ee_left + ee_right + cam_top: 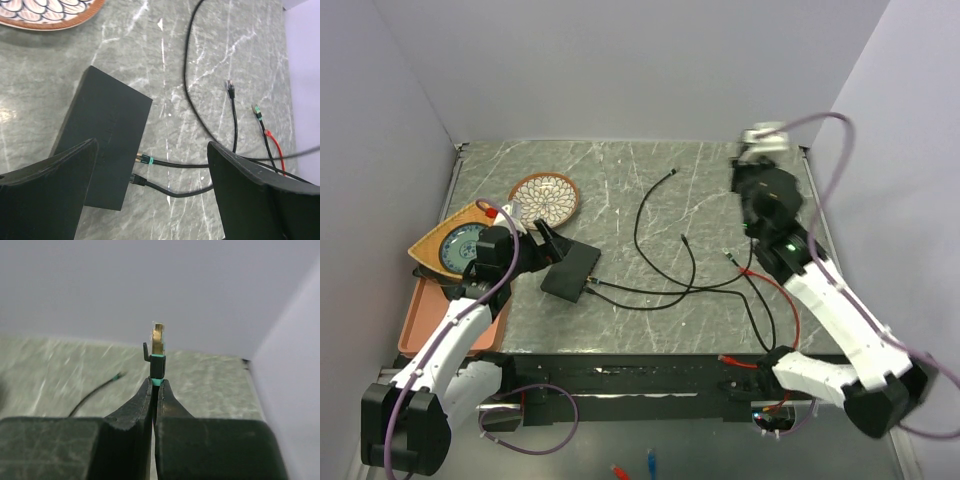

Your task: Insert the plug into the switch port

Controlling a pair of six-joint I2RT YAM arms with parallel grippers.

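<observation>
The switch [570,268] is a flat black box lying left of the table's middle. Two cables are plugged into its right edge, one plug with a green band [142,160] and one all black [136,179]. My left gripper [152,145] hangs open over the far left end of the switch [105,130], its fingers slanting toward that socket edge. My right gripper [156,385] is raised at the far right and shut on a green-banded plug [158,347]. The plug's gold contacts stick out past the fingertips toward the back wall.
Loose cable ends lie mid-table: a black one [230,85], a green-banded one [256,110] and a red one [267,134]. A round patterned dish [544,197] sits behind the switch. An orange tray [432,247] and a pink tray [425,315] lie at the left edge.
</observation>
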